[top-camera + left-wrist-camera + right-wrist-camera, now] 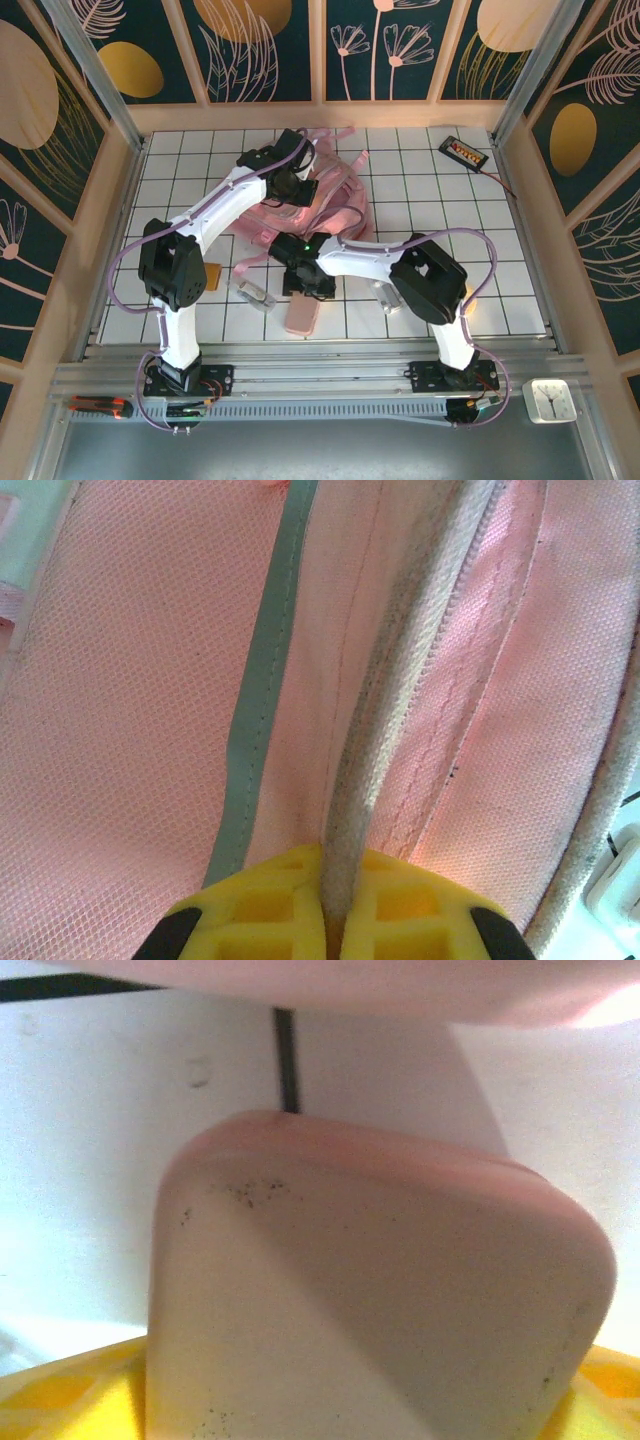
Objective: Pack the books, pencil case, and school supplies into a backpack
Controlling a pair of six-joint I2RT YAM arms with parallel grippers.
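The pink backpack (pixel 335 200) lies at the back middle of the table. My left gripper (pixel 292 185) is shut on its grey-white zip trim (pixel 370 780), which runs down between the yellow fingers (pixel 270 905). The salmon-pink pencil case (pixel 300 318) lies near the front edge. My right gripper (pixel 305 285) sits over its far end. In the right wrist view the pencil case (pixel 370 1310) fills the gap, with a yellow finger (pixel 70 1400) flush against each side. An orange-brown pad (pixel 213 273) and silver clip pieces (pixel 252 293) lie front left. The books are out of view.
A black slab with an orange label (pixel 463 152) lies at the back right, its cable trailing toward the right wall. Another silver piece (pixel 385 297) rests under the right arm. Wooden frame walls (pixel 120 200) close in the table on three sides.
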